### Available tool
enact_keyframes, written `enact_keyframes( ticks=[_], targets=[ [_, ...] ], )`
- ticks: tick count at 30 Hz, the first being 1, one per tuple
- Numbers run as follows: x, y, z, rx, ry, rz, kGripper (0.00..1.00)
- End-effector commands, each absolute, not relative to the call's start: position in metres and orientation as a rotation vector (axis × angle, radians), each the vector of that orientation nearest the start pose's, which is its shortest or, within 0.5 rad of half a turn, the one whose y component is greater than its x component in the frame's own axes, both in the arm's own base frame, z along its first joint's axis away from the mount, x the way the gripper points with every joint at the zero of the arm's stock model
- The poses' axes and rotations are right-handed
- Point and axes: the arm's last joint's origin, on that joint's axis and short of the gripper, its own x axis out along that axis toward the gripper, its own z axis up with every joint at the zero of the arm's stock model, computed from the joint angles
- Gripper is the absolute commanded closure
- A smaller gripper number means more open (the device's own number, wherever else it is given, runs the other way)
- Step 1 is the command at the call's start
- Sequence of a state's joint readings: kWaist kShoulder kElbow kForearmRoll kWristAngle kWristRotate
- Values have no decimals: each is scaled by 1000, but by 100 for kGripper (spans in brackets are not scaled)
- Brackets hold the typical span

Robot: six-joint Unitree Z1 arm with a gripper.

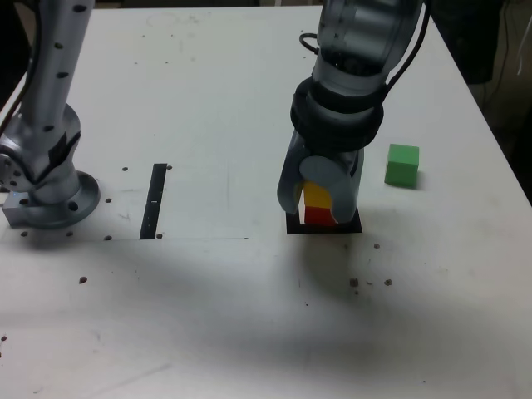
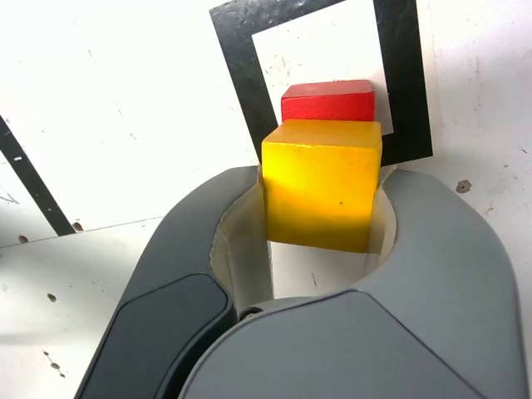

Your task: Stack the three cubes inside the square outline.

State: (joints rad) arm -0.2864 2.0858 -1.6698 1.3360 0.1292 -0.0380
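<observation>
Gripper, one, grey: jaws closed on yellow cube, directly above red cube. Red cube: inside square outline. Green cube: apart from outline, towards the exterior view's right.

No readable text, no labels, no brand names, no numbers, no signs in either view

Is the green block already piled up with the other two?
No, the green block sits apart on the white table, to the exterior view's right.
</observation>
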Motion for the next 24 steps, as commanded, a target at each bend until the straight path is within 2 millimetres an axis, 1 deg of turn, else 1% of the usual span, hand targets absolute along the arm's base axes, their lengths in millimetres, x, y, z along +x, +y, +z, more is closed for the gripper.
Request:
enact_keyframes(
  ticks=[1, 6, 9, 14, 17, 20, 24],
  targets=[
    [360, -100, 252, 342, 1719, -85, 68],
    [360, -98, 249, 349, 1726, -85, 58],
    [360, -98, 249, 353, 1728, -86, 47],
    [360, -97, 248, 363, 1728, -82, 22],
    [359, -96, 248, 370, 1728, -75, 11],
    [359, -95, 249, 378, 1726, -66, 6],
    [358, -93, 253, 393, 1711, -50, 2]
  ],
)
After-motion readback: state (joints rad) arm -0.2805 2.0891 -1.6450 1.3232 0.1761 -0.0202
